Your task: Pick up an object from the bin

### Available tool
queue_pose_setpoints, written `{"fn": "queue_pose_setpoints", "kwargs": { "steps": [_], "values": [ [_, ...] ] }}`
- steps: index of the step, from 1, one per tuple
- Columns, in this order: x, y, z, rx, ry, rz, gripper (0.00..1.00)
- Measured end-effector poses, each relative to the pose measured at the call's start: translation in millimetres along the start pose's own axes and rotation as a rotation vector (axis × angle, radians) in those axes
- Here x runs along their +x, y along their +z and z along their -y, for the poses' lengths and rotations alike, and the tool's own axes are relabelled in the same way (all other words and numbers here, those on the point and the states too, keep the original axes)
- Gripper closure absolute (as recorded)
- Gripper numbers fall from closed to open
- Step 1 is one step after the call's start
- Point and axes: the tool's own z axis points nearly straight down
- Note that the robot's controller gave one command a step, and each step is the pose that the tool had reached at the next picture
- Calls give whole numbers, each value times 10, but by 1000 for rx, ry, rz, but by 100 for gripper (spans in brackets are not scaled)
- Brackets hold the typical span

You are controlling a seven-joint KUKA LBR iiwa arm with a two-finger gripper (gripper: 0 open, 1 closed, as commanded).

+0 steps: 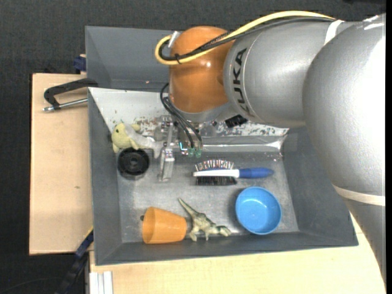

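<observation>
My gripper point(166, 166) hangs below the orange wrist cover, low over the bin floor in the upper middle of the bin. Just left of it lies a black round ring-shaped thing point(133, 163), and above that a small yellow soft toy point(122, 137) against the back left wall. To the gripper's right lies a brush with dark bristles and a blue handle point(224, 174). Nothing shows inside the gripper.
Along the front of the bin lie an orange cup on its side point(163, 225), a pale green toy dinosaur point(203, 224) and a blue bowl point(258, 210). The arm covers the bin's upper right part.
</observation>
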Motion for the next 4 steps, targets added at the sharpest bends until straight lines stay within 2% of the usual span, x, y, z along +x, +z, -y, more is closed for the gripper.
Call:
{"fn": "queue_pose_setpoints", "kwargs": {
  "steps": [1, 2, 3, 4],
  "values": [
    [91, 655, -564, -1, 122, 4, 0],
    [52, 587, -549, -5, 126, 15, 100],
    [-38, 623, -621, -10, 258, 9, 100],
    [-64, 641, -533, 0, -283, 40, 100]
  ]
}}
